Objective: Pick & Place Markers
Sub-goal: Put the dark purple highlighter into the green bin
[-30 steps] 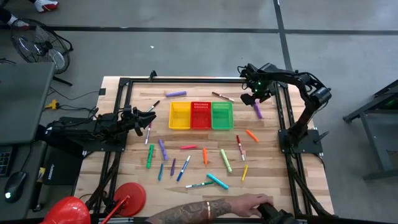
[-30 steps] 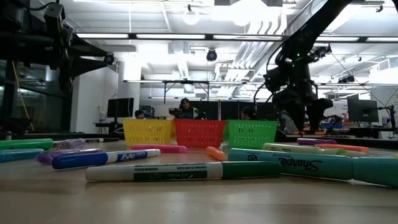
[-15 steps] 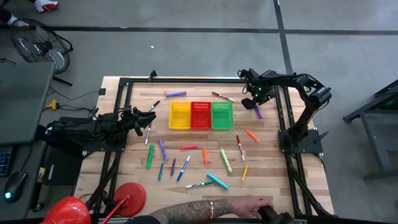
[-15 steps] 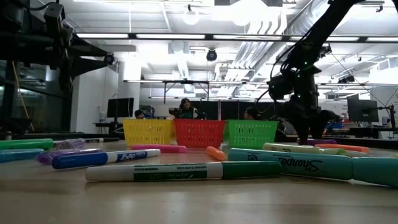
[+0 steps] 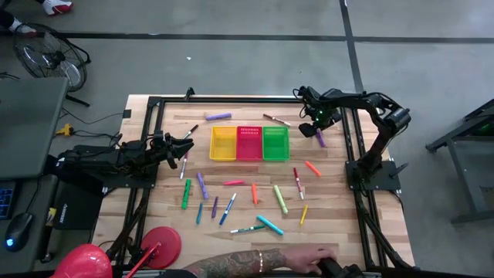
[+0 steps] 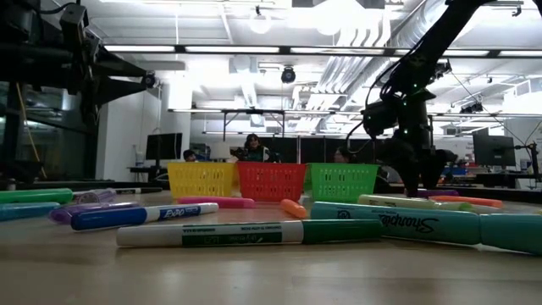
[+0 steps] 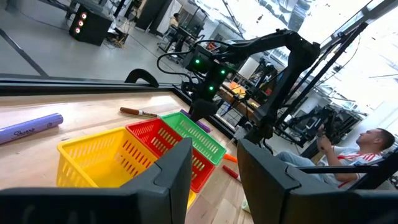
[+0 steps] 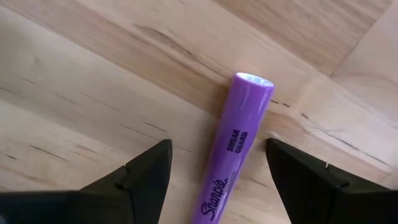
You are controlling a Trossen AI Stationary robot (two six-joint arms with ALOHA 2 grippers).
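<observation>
High view: three small mesh baskets stand in a row on the wooden table [image 5: 332,232]: the yellow mesh basket [image 5: 224,143], the red mesh basket [image 5: 248,143] and the green mesh basket [image 5: 275,143]. No marker is visible inside any of them. The right gripper [image 5: 316,123] is just beside the green basket's far right corner, directly over one end of a short purple Sharpie marker [image 5: 319,139] lying flat on the table. The left gripper [image 5: 187,144] rests near the yellow basket's left side. The other markers [image 5: 255,193] lie scattered on the table around the baskets. A person's forearm [image 5: 255,262] lies at the table's near edge.

Low view: the three baskets show no contents through the mesh. The right gripper hangs low beside the green basket.

Left wrist view: left fingers [image 7: 177,171] spread apart, gripping nothing.

Right wrist view: right fingers [image 8: 149,174] spread wide, one on each side of the purple marker, not touching it.
</observation>
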